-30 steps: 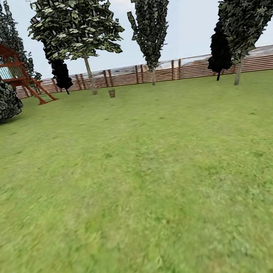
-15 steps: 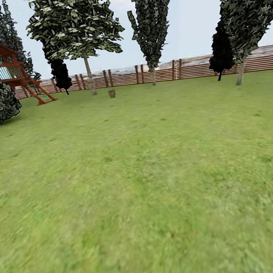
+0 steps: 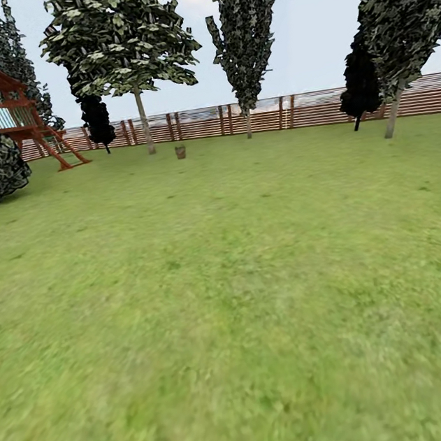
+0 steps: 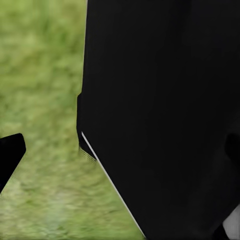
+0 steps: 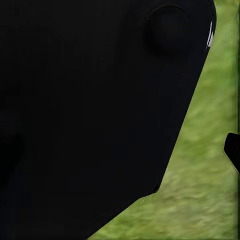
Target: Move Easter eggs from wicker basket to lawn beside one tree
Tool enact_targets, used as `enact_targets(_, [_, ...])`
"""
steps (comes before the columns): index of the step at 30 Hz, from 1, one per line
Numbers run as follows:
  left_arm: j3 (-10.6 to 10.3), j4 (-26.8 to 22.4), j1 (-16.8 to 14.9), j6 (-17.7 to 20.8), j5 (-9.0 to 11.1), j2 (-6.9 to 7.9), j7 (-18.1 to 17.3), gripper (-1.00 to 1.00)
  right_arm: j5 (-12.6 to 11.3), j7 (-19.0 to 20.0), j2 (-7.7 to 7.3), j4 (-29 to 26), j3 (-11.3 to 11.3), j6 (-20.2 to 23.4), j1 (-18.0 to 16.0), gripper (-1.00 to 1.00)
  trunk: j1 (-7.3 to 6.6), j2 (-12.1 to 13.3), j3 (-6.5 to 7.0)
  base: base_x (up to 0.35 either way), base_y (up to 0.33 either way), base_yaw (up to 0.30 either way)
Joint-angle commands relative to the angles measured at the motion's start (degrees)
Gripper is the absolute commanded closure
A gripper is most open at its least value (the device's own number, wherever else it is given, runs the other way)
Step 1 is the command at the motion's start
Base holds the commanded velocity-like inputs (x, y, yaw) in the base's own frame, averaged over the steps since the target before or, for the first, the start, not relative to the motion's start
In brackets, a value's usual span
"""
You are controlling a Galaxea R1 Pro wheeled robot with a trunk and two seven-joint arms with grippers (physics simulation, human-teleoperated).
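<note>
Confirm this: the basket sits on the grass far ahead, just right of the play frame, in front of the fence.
Not quite. The basket sits on the grass far ahead, in front of the fence, but just right of the pale-trunked tree, not the play frame, which stands far off to the left. The head view shows it.

The wicker basket (image 3: 181, 152) stands upright far off on the lawn (image 3: 244, 280), a small tan-brown bucket shape, too distant to show its weave or anything inside it. It sits just in front of the slatted fence line that closes the garden (image 3: 261, 117), a little right of the tree (image 3: 144, 122) with the pale, thin-looking trunk and broad green crown. Basket and trunk stand near each other but apart. The lawn spreads wide and flat, mottled green, from the near foreground to the fence.
</note>
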Motion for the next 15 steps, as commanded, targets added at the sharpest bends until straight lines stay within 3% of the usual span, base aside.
enact_targets(1, [0.29,-0.03,-0.02,0.39,0.52,0.0,0.12,-1.0,0.18,-0.06,-0.01,-0.03,0.39,-0.07,0.0,-1.0,0.03,-0.02,-0.04,0.343,0.0,0.0])
enact_targets(10, [0.3,0.06,-0.02,4.58,0.49,-0.02,1.14,-1.0,0.18,-0.06,-0.01,-0.03,0.39,-0.07,-0.01,-1.0,0.03,-0.02,-0.04,0.342,0.0,0.0])
enact_targets(15, [0.39,-0.01,-0.02,7.03,1.45,-0.19,7.05,-1.0,0.18,-0.06,-0.01,-0.03,0.39,-0.07,-0.01,-1.0,0.03,-0.02,-0.04,0.293,0.0,0.0])
